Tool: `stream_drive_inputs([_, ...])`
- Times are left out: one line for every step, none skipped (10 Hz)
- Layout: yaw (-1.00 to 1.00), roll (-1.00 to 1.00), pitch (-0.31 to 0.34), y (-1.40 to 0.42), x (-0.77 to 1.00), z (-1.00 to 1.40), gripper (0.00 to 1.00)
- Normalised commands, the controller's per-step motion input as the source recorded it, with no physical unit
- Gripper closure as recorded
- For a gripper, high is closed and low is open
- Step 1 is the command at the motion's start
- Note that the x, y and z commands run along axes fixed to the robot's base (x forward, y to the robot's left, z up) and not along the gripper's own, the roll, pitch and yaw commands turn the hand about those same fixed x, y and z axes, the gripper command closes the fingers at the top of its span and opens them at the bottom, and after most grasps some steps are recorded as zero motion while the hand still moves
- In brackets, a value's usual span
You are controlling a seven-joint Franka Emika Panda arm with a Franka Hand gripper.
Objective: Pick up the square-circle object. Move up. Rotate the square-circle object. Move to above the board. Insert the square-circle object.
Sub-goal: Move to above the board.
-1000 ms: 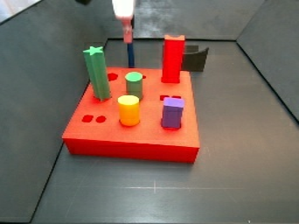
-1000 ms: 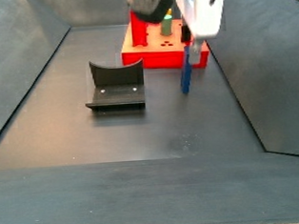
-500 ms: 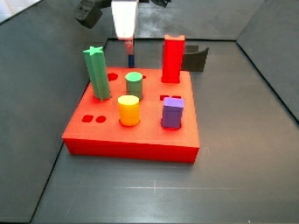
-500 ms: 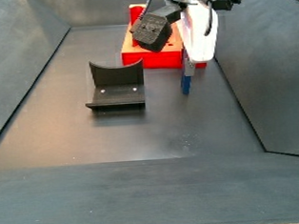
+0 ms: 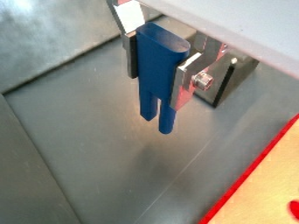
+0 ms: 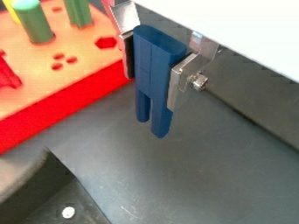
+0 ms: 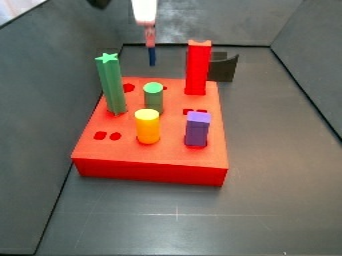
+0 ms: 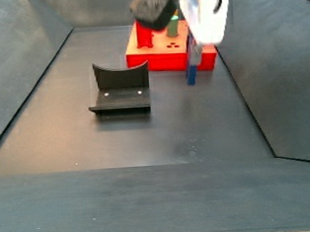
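The square-circle object (image 7: 150,52) is a slim dark-blue peg, hanging upright just off the floor behind the board (image 7: 160,160). My gripper (image 7: 144,30) is shut on its upper part. Both wrist views show the peg (image 5: 152,61) (image 6: 152,66) clamped between the silver fingers (image 5: 187,83) (image 6: 183,83), its two-pronged lower end free below them. In a side view the peg (image 8: 192,72) hangs beside the board's (image 8: 151,57) corner. The board (image 6: 47,101) is a thick red slab with shaped holes.
On the board stand a green star peg (image 7: 111,80), a green cylinder (image 7: 154,97), a yellow cylinder (image 7: 147,126), a purple block (image 7: 198,128) and a tall red post (image 7: 198,66). The dark fixture (image 8: 119,88) (image 7: 225,66) stands on the floor nearby. Grey walls enclose the floor.
The gripper came down around the peg half a second ago and has since risen, carrying the blue peg a little way up off the floor.
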Motion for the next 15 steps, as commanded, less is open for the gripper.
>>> stream_drive_inputs([-0.05, -0.33, 0.065, 0.05, 0.07, 1.0, 1.0])
stream_drive_inputs([-0.05, -0.31, 0.063, 0.05, 0.06, 1.0, 1.0])
stream_drive_inputs([-0.05, -0.27, 0.061, 0.06, 0.06, 1.0, 1.0])
stream_drive_inputs([-0.04, -0.23, 0.062, 0.05, 0.06, 1.0, 1.0])
stream_drive_inputs([-0.04, -0.2, 0.061, 0.05, 0.06, 1.0, 1.0])
stream_drive_inputs([-0.04, -0.18, 0.065, 0.05, 0.05, 1.0, 1.0])
stream_drive_inputs([-0.04, -0.18, 0.066, 0.06, 0.05, 1.0, 1.0])
stream_drive_inputs([-0.04, -0.18, 0.066, 0.06, 0.05, 1.0, 1.0])
stream_drive_inputs([-0.04, -0.17, 0.066, 0.06, 0.04, 1.0, 1.0])
stream_drive_inputs([-0.04, -0.16, 0.067, 0.06, 0.04, 1.0, 1.0])
stream_drive_inputs([-0.05, -0.16, 0.069, 0.06, 0.03, 0.92, 1.0])
stream_drive_inputs([-0.05, -0.15, 0.071, 0.05, 0.02, 0.69, 1.0])
stream_drive_inputs([-0.05, -0.14, 0.069, 0.04, 0.02, 0.51, 1.0])
stream_drive_inputs([-0.05, -0.14, 0.071, 0.03, 0.02, 0.4, 1.0])
stream_drive_inputs([-0.05, -0.14, 0.072, 0.03, 0.01, 0.17, 1.0])
